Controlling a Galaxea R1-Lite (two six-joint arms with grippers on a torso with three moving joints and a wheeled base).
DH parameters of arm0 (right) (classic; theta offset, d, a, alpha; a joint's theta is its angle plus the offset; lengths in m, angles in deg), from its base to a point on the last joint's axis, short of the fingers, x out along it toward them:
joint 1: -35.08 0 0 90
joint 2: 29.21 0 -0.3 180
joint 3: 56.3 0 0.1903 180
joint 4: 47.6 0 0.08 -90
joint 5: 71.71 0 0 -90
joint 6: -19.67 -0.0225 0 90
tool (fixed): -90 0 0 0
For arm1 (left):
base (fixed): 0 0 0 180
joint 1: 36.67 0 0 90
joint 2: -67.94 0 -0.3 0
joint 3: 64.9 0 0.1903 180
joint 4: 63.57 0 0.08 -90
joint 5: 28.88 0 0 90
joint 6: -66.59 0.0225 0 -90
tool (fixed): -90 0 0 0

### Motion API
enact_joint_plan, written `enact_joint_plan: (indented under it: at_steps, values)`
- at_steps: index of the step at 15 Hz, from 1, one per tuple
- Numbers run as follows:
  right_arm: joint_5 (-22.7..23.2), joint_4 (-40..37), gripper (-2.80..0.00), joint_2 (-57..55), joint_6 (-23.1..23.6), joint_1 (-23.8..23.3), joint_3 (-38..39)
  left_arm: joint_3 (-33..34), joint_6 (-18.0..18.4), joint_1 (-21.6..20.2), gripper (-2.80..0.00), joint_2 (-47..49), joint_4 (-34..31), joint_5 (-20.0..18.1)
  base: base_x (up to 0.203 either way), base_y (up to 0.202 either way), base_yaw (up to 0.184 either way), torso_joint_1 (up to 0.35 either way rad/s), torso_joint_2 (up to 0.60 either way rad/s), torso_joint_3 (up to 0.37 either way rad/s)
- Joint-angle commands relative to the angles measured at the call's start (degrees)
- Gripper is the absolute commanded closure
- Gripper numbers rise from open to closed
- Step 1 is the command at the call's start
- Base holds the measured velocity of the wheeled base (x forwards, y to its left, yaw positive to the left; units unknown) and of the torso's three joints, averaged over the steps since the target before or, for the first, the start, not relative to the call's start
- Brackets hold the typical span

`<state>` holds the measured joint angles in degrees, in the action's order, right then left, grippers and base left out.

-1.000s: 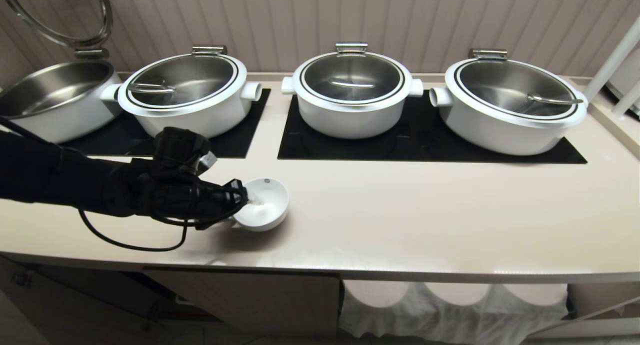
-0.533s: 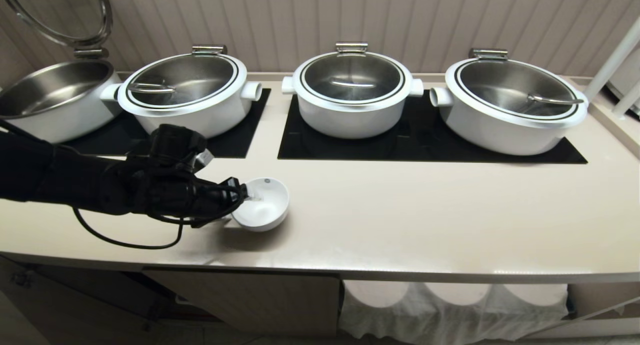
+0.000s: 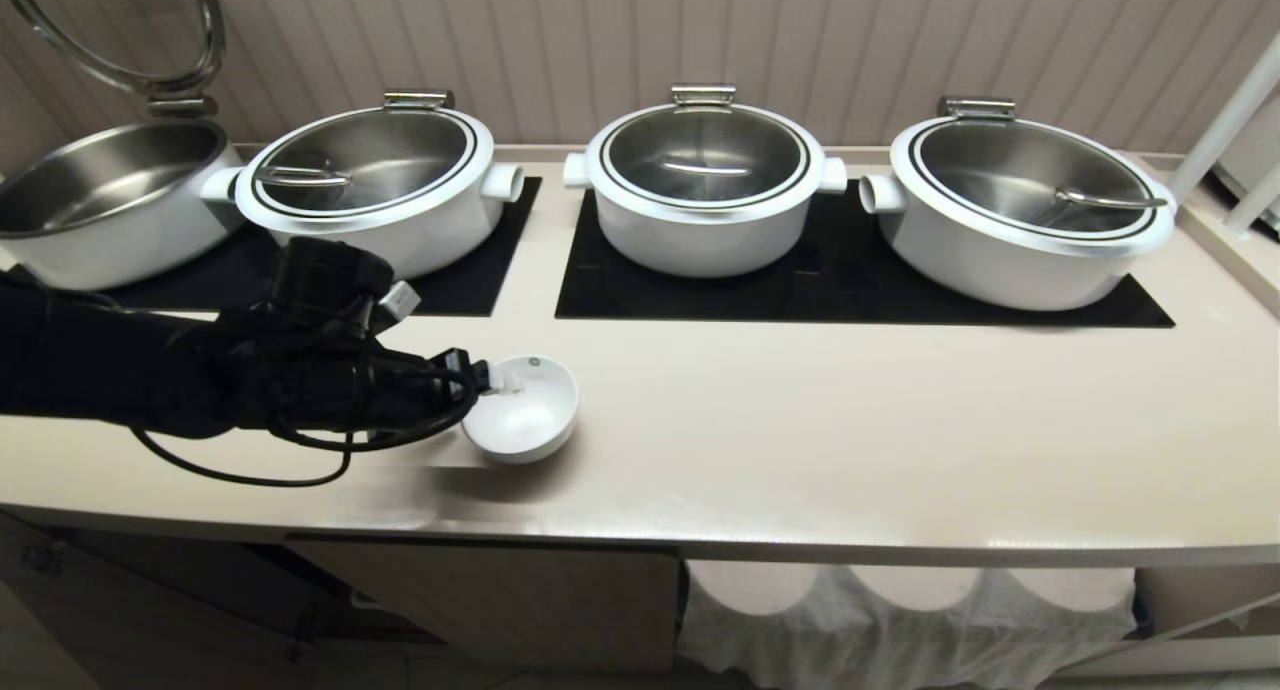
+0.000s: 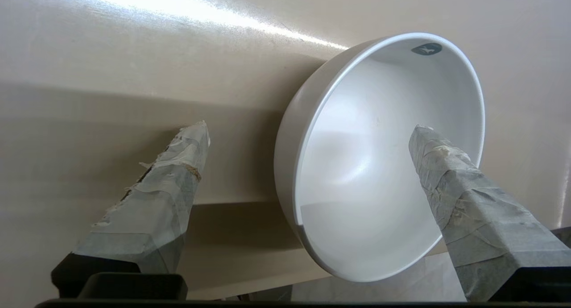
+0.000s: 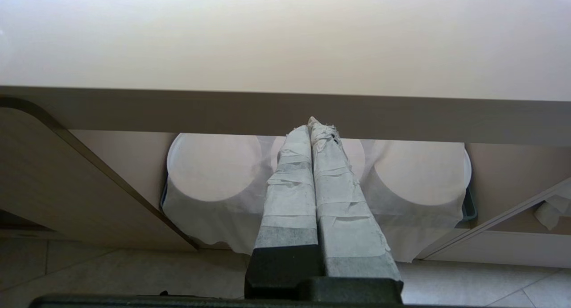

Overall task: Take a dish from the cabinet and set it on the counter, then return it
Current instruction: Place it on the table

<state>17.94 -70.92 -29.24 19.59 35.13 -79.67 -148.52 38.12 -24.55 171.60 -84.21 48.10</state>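
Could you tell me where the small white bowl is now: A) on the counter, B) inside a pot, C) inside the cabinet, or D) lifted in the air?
A: the bowl rests on the counter, the left tool's fingers spread around its rim.

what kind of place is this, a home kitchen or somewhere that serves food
Most likely a buffet or catering serving line, not a home kitchen: a row of big lidded pots on black glass panels set into a long counter, with a small bowl out.
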Motion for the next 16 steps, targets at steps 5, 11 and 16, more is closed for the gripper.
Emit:
enact_joint_plan:
  at_steps: [5,11,16]
  values:
    - [0.0,0.04,0.0,0.02,-0.01,0.02,0.0,5.05,-0.12,0.01,-2.8,-2.83,10.26,1.28,0.0,0.0,0.0,0.0,0.0,0.0]
    - [0.0,0.04,0.0,0.02,-0.01,0.01,0.0,9.85,-0.03,0.61,-2.8,-6.59,14.71,3.95,0.0,0.0,0.0,0.0,0.0,0.0]
    - [0.0,-0.04,0.0,0.02,-0.01,-0.02,0.0,13.75,-0.05,1.39,0.0,-11.52,14.66,4.84,0.0,0.0,0.0,0.0,0.0,0.0]
